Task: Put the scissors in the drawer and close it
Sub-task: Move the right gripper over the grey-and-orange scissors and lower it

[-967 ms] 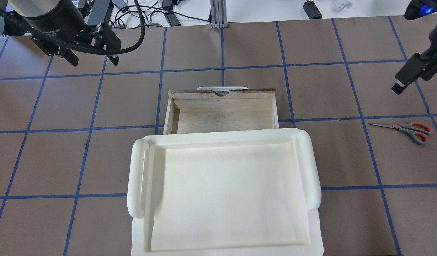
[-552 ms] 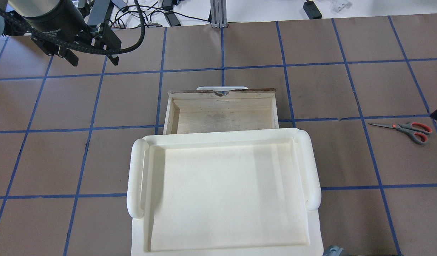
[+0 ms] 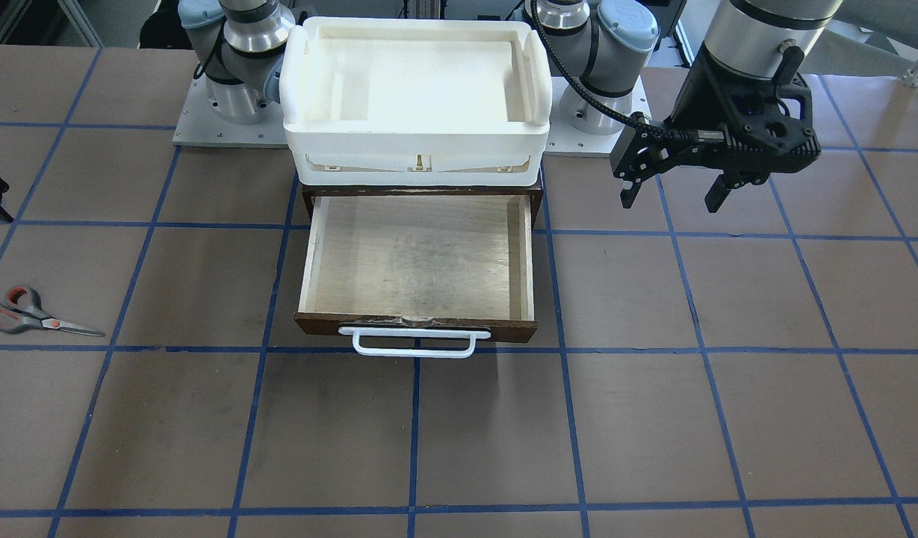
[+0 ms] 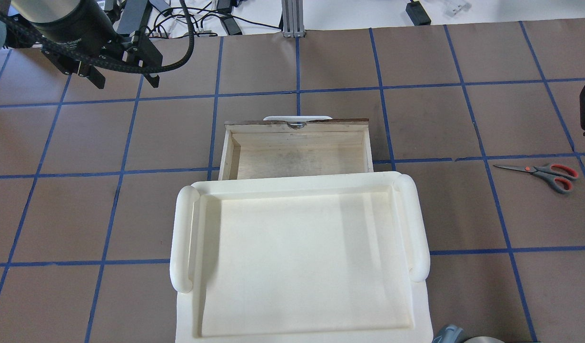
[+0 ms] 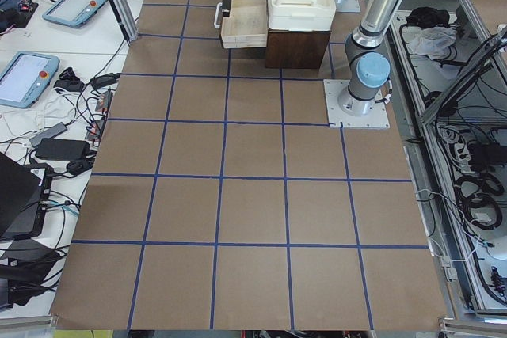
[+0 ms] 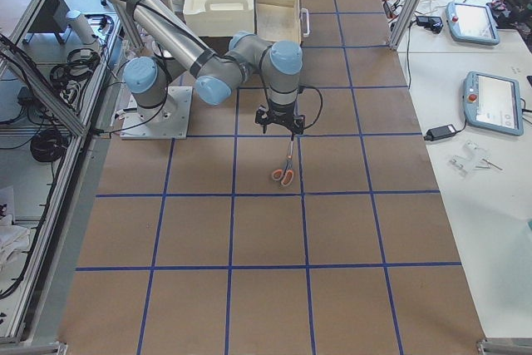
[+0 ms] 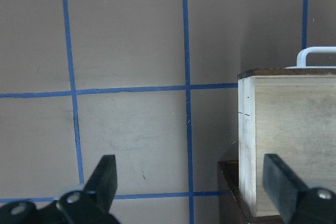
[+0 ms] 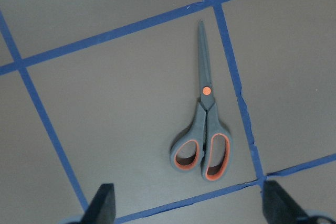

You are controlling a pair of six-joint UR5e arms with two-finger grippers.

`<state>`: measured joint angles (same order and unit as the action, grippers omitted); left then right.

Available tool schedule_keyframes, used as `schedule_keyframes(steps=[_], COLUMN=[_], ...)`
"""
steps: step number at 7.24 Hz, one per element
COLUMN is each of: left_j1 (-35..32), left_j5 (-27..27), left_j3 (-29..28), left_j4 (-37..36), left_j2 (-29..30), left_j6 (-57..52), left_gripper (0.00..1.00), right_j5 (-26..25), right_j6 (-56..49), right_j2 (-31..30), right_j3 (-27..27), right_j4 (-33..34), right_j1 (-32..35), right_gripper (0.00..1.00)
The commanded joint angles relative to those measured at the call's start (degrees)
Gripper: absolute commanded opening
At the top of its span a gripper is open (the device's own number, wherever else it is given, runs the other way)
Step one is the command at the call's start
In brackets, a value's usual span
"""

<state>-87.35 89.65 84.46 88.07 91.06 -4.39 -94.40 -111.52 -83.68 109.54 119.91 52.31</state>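
The scissors (image 8: 203, 129) lie shut and flat on the brown table far to my right, also seen in the overhead view (image 4: 544, 174) and the front view (image 3: 25, 317). My right gripper (image 8: 190, 203) is open and empty above them, handles nearest its fingers. It also shows in the right side view (image 6: 279, 122). The drawer (image 3: 417, 254) is pulled open and empty, with its white bar handle (image 3: 414, 342) at the front. My left gripper (image 3: 671, 202) is open and empty, raised beside the drawer's left side (image 7: 283, 140).
A white plastic tray (image 3: 417, 138) sits on top of the dark cabinet (image 5: 297, 45) that holds the drawer. Blue tape lines grid the table. Tablets and cables lie on side benches (image 6: 490, 97) beyond the table's far edge.
My right arm has moved towards the right edge of the overhead view, over the scissors, and has mostly left that view. The left arm, drawer and scissors have not moved.
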Motion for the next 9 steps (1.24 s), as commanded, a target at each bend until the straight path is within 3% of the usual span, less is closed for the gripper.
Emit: schedule_keyframes(steps=[1, 5, 9], left_j1=[0.1, 0.1, 0.1], left_j5=[0.0, 0.0, 0.0], left_j3=[0.0, 0.0, 0.0], left_j4=[0.0, 0.0, 0.0], left_j2=[0.0, 0.0, 0.0], left_j6=[0.0, 0.0, 0.0], left_gripper=[1.0, 1.0, 1.0], right_j5=[3.5, 8.9, 8.1], right_j6=[-6.1, -6.5, -7.6], right_j2=[7.3, 11.6, 14.8], right_j3=[0.7, 0.9, 1.4], right_j4=[9.2, 9.8, 11.9], right_j1=[-3.3, -4.2, -2.1], right_gripper=[1.0, 0.96, 0.99])
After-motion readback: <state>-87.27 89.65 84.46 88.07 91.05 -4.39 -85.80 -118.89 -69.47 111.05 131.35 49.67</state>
